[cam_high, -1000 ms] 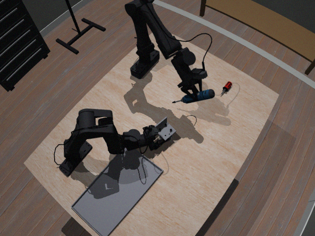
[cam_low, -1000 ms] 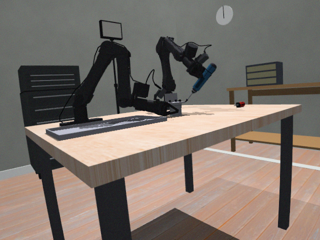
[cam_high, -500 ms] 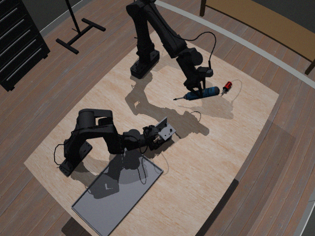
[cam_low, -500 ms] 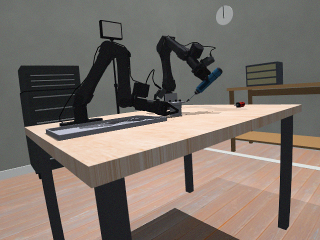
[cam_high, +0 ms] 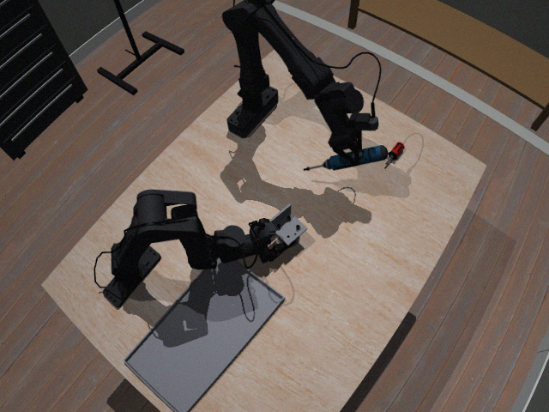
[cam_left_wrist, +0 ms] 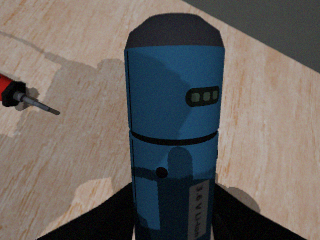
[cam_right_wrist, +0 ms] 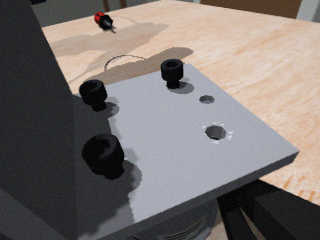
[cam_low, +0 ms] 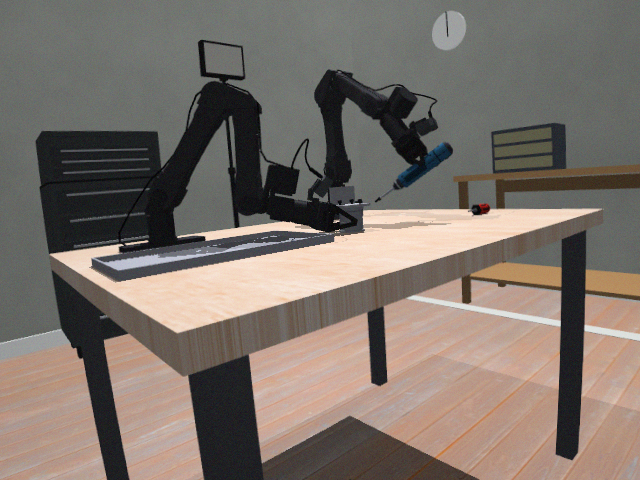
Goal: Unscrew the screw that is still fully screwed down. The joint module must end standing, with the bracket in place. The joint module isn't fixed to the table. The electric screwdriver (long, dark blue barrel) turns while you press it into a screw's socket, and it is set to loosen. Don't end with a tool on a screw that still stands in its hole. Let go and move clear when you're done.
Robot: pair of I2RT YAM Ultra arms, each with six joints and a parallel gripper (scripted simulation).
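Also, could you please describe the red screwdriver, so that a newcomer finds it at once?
Look at the wooden table, near its end by the brown bench. A short screwdriver with a red and black handle lies there. Unlike the long blue electric screwdriver, it is not held.

red manual screwdriver (cam_high: 397, 149) (cam_low: 481, 208) (cam_left_wrist: 7, 90) (cam_right_wrist: 101, 20) | grey tray (cam_high: 230, 330) (cam_low: 217, 260) | wall clock (cam_low: 448, 31)
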